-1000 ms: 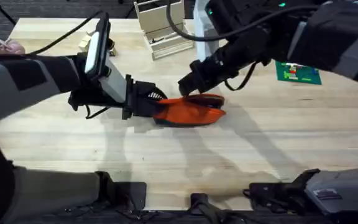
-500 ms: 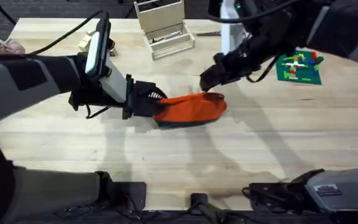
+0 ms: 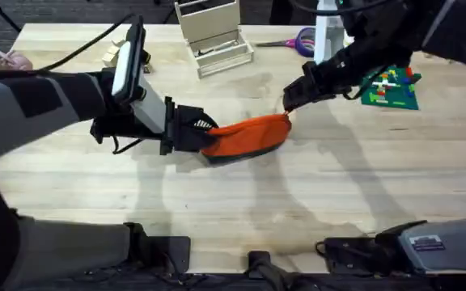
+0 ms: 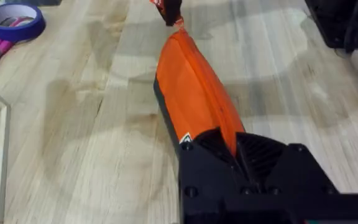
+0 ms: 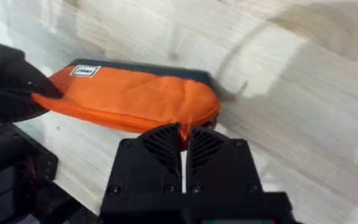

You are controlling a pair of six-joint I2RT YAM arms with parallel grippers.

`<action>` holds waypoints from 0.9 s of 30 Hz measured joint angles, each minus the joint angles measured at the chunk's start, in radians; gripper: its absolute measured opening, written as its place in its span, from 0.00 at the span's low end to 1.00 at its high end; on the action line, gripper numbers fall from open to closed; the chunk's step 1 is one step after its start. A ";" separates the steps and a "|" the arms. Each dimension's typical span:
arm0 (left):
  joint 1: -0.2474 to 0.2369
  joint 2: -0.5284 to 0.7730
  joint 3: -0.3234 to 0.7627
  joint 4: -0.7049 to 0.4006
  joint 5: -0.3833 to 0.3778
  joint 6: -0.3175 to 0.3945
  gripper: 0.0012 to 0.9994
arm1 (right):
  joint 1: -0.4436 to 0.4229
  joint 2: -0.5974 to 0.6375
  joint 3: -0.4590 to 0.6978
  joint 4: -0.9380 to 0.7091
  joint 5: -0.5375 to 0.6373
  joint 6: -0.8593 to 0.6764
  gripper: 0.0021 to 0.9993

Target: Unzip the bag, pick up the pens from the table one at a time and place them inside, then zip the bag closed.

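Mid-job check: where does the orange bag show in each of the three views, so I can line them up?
Overhead: the bag lies mid-table, between the left gripper and the right gripper.
Left wrist: the bag runs up the middle from that arm's fingers.
Right wrist: the bag stretches across the middle, above that arm's fingers.
Shared landmark: the left gripper clamped on one end of the bag.

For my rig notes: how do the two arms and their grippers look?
Both arms have grey link covers and black joints with black cables along them. The left arm carries a white segment before its black left gripper. The right gripper is also black. In the wrist views, the fingers are black with ribbed faces and small screw holes.
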 joint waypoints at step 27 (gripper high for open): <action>-0.006 0.000 -0.004 0.000 -0.007 0.000 0.04 | -0.154 0.127 -0.200 0.180 -0.041 0.005 0.03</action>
